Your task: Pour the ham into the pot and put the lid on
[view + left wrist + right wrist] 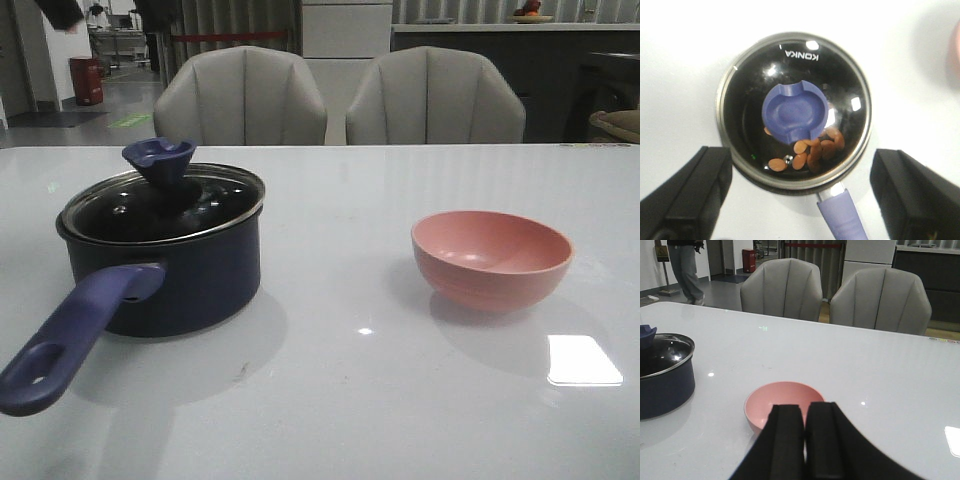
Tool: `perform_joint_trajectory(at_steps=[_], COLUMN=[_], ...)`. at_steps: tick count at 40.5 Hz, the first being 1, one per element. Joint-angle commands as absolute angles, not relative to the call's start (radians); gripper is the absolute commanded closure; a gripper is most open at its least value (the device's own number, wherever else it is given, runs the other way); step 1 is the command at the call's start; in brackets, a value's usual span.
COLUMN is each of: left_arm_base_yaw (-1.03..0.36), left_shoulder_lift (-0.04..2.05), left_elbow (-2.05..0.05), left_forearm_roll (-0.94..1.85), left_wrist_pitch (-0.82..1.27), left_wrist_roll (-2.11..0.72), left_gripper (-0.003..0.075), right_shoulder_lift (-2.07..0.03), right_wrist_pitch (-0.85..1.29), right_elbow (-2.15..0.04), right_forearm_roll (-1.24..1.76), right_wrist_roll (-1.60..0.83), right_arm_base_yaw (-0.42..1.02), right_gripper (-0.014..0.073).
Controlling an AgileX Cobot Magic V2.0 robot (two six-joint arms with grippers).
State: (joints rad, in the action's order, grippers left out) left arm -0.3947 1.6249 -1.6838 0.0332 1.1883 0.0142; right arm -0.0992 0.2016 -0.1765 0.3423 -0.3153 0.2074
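Lighting's pretty even and cool in the front view, but overhead lamps bounce off the glossy tabletop, leaving a blown-out white patch bottom right and soft shadows beside the pot and the pink bowl. The left wrist view is way overexposed, the tabletop nearly pure white, with bright specks of glare on the glass lid and the left gripper fingers blurry at the edges. Right wrist view is dimmer and a bit soft, the right gripper fingers just dark out-of-focus shapes.

Two grey chairs stand behind the glossy white table.
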Motion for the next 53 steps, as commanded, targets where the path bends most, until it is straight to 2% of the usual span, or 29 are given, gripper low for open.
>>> perform_joint_trajectory(at_steps=[1,23,27,31,34,37,39,41,53], left_arm_base_yaw=[-0.399,-0.399,-0.399,-0.399,-0.399,-0.399,-0.399,-0.399,-0.399], left_shoulder_lift=[1.436,0.663,0.529,0.414,0.342,0.276,0.249,0.231,0.221], left_elbow=[-1.595,-0.831,-0.672,-0.535,-0.468,-0.421,-0.406,-0.401,-0.396], left_forearm_roll=[0.04,0.042,0.042,0.051,0.053,0.057,0.057,0.057,0.057], left_wrist_pitch=[1.075,0.518,0.398,0.308,0.261,0.221,0.202,0.202,0.216], left_wrist_roll=[0.011,0.011,0.011,0.011,0.011,0.011,0.011,0.011,0.011], left_gripper=[0.015,0.0167,0.022,0.031,0.0412,0.056,0.0619,0.0596,0.0601], right_shoulder_lift=[-0.109,-0.109,-0.109,-0.109,-0.109,-0.109,-0.109,-0.109,-0.109], right_wrist_pitch=[0.127,0.127,0.127,0.127,0.127,0.127,0.127,0.127,0.127], right_elbow=[-0.204,-0.204,-0.204,-0.204,-0.204,-0.204,-0.204,-0.204,-0.204], right_forearm_roll=[0.35,0.35,0.35,0.35,0.35,0.35,0.35,0.35,0.35], right_wrist_roll=[-0.327,-0.327,-0.327,-0.327,-0.327,-0.327,-0.327,-0.327,-0.327], right_arm_base_yaw=[0.209,0.209,0.209,0.209,0.209,0.209,0.209,0.209,0.209], right_gripper=[0.0412,0.0412,0.0412,0.0412,0.0412,0.0412,0.0412,0.0412,0.0412])
